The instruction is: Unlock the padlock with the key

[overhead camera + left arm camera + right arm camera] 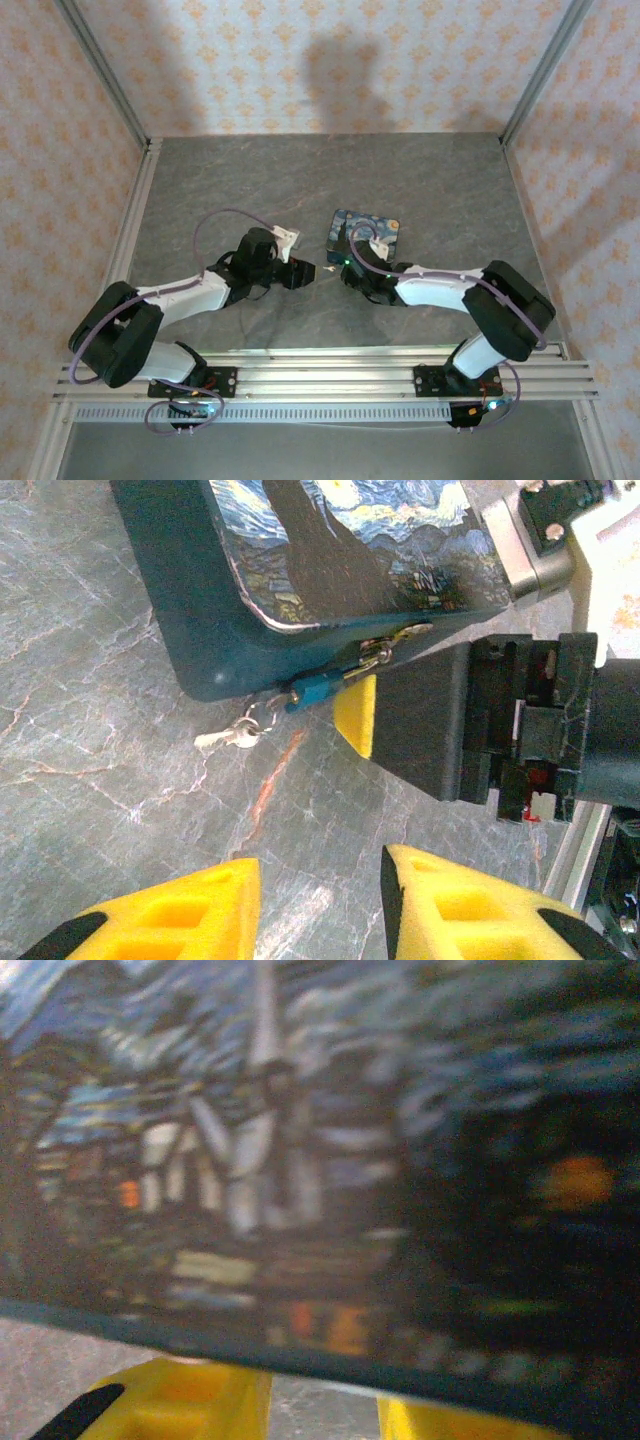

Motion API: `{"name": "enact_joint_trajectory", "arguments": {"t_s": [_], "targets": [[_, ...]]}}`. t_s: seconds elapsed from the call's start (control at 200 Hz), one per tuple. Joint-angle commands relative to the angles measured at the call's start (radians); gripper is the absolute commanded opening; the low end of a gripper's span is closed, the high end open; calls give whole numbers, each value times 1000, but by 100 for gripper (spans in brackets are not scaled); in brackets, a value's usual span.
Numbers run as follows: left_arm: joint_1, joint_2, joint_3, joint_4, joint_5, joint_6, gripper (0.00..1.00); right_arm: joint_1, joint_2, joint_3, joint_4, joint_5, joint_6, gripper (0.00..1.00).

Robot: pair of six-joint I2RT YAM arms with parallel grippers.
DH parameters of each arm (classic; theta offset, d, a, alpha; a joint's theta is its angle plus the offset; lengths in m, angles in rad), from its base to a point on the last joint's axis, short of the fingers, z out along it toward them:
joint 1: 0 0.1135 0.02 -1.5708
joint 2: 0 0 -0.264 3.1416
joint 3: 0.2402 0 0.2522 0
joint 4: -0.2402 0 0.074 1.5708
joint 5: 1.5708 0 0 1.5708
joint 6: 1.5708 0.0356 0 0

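left tool apart over bare table, right tool apart at tin edge by padlock and key

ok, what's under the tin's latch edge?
The padlock hangs off the tin's edge, key resting on the table. One of the right fingers sits beside the padlock. The tin's underside is hidden.

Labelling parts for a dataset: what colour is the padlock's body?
Blue. The padlock shows best in the left wrist view.
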Motion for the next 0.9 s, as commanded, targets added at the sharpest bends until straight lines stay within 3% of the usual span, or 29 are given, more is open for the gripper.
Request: {"name": "enact_joint_trajectory", "arguments": {"t_s": [0.0,0.21,0.555,0.896], "targets": [[12,-43,-11,-40,-15,35,37,11,26,34,-16,47,16,34],[15,-54,-23,-49,-24,48,37,15,6,5,11,117,100,34],[15,-25,-14,-34,-11,46,37,17,8,-80,200,158,53,40],[14,200,2,231,-27,-109,35,27,20,-98,306,175,33,38]]}}
